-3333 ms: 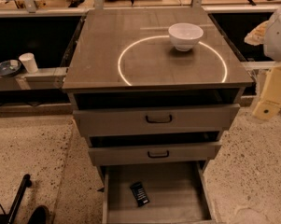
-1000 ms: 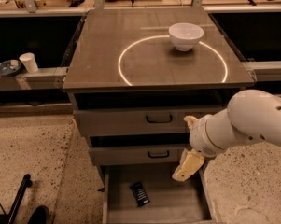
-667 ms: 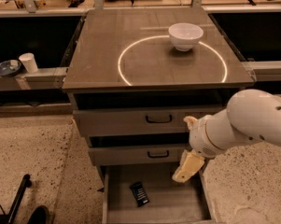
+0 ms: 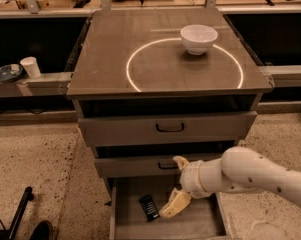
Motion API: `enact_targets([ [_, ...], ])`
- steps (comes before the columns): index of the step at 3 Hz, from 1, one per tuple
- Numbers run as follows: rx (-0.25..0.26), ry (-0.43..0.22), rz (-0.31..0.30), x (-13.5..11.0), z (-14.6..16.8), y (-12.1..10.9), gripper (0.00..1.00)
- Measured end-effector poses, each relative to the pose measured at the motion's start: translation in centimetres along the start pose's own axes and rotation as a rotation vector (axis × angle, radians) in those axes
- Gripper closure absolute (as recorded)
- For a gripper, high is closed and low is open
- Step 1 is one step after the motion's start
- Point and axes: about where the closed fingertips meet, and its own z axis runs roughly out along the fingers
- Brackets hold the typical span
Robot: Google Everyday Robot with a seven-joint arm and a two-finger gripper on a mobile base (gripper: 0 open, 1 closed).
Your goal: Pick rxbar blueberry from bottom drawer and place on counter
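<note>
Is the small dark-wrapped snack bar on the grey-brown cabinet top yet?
No: the rxbar blueberry lies on the floor of the open bottom drawer, beside the gripper, which reaches into that drawer from the right.

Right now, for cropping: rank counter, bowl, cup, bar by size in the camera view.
Counter, bowl, then cup and bar, too alike to rank. Gripper hangs over the bottom drawer, beside the bar.
</note>
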Motion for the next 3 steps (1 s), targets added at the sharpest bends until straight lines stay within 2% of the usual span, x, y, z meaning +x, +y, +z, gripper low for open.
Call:
enact_targets([
  [1,-0.049,-0.041,-0.004,4.9,6.4,1.8,0.00],
  [2,-0.106,-0.068,0.046,6.9,9.3,3.6,0.00],
  [3,-0.103,-0.067,0.045,6.9,9.4,3.6,0.00],
])
